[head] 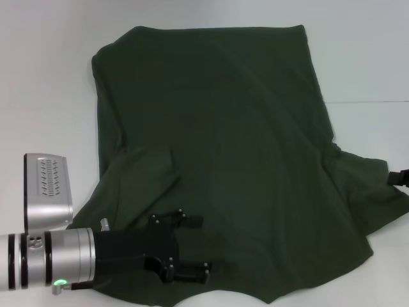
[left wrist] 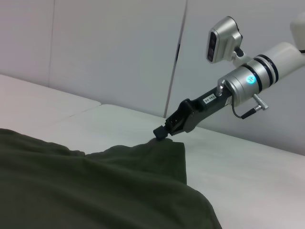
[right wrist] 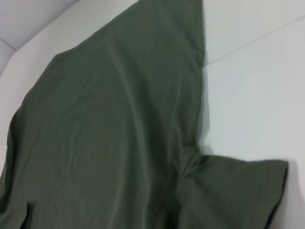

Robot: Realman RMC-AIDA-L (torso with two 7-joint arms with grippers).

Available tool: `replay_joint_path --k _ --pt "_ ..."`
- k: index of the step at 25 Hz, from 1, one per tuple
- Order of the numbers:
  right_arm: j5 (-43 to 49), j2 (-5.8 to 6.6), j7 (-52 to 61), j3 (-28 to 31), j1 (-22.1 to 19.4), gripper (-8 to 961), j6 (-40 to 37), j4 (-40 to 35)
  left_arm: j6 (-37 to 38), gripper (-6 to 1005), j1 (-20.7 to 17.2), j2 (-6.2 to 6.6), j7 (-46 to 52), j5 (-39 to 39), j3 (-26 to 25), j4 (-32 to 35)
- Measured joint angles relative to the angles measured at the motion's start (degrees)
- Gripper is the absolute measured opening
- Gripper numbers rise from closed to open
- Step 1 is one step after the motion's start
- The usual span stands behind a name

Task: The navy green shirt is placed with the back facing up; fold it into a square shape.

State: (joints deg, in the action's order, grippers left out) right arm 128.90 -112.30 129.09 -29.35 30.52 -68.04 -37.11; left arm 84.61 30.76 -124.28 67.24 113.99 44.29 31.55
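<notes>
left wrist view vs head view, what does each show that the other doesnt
Only the left wrist view shows the right gripper whole, its black tip at the sleeve edge, plus grey wall panels behind. Only the head view shows the left gripper over the near hem and the garment's full outline. Both show the dark olive-green soft fabric shirt on the white table.

We see navy green shirt (head: 217, 147) covering most of white table (head: 45, 83). Bare table strip open along left side and far edge; wider bare area at right (head: 370, 64). Left gripper (head: 195, 246) lies over shirt's near-left part. Right gripper (left wrist: 162, 132) sits at right sleeve edge, blocking that corner.
</notes>
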Motion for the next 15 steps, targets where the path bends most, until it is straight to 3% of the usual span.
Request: replay_joint_path --k 15 --pt "-0.1 1.49 -0.3 1.9 0.6 64 4.0 -0.1 0.2 949 -0.3 0.0 1.2 0.0 0.0 0.0"
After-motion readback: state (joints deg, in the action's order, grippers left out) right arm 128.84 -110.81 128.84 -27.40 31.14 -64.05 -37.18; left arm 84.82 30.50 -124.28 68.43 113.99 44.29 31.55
